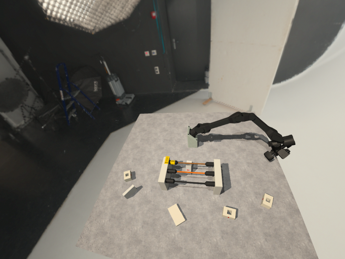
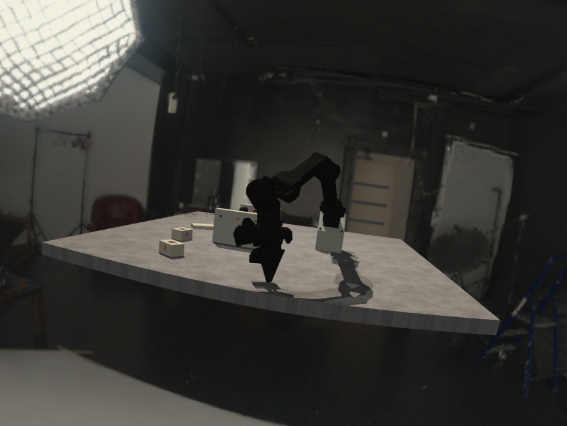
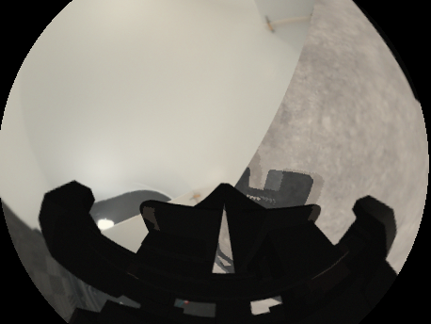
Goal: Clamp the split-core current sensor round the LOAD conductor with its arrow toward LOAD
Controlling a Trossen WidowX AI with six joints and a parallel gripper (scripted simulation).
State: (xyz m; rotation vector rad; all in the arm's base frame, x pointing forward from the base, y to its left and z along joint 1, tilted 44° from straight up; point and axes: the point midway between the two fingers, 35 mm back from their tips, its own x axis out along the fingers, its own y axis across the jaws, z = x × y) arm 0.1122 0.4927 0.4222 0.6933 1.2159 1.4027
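Observation:
The rack's pale end blocks [image 1: 217, 178] [image 2: 229, 228] carry three conductors. The rear copper-coloured conductor [image 1: 199, 163] has a yellow tag [image 1: 167, 160] at its left end; its lettering is too small to read. The pale sensor [image 1: 188, 168] is at this rear conductor, left of mid-span, with a small red arrow on its front face pointing left. The picture is too small to tell whether its jaw is latched. The exterior view does not show it. My gripper [image 1: 276, 151] [image 2: 269, 279] [image 3: 224, 186] is shut and empty, pointing down low over the table's right edge, far from the sensor.
An orange conductor [image 1: 195, 172] and a black conductor [image 1: 192, 182] run in front of the rear one. Pale blocks with square holes stand left [image 1: 127, 179], front right [image 1: 226, 215] and far right [image 1: 266, 204]. A flat slab [image 1: 176, 214] and a tilted slab [image 1: 128, 191] are in front.

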